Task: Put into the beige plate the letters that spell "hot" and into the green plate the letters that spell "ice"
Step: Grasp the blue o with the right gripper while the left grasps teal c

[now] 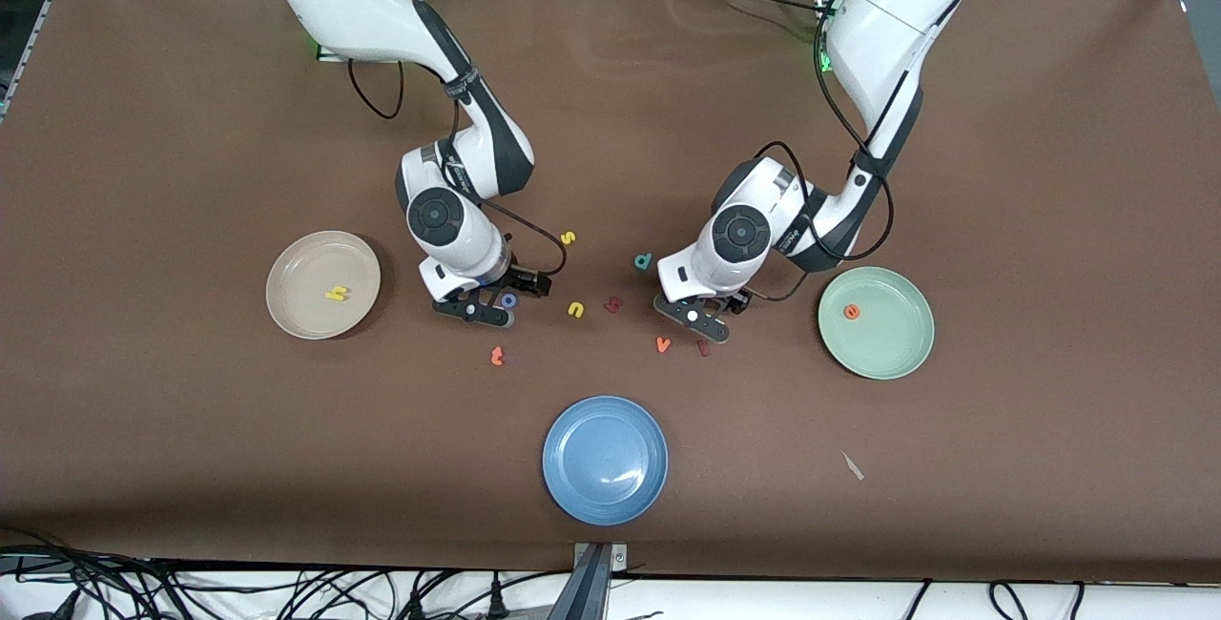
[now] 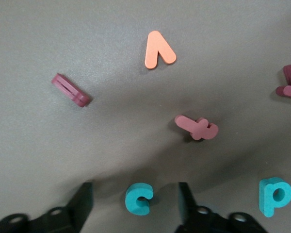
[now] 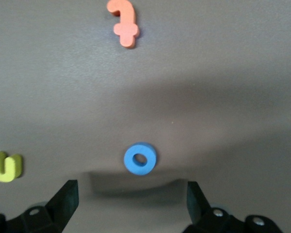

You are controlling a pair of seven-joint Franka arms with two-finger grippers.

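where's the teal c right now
The teal c lies on the table between the open fingers of the left gripper, with the pinkish-red t and the teal d nearby.

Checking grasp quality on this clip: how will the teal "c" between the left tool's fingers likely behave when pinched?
The teal "c" looks like thick foam, so probably light and slightly squashy. Lying flat, it shouldn't roll. Its open mouth may flex under the left tool, possibly twisting it.

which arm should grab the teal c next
Left. The left gripper is already down over the teal c, with the letter between its open fingers. The right gripper is over the blue o, toward the beige plate.
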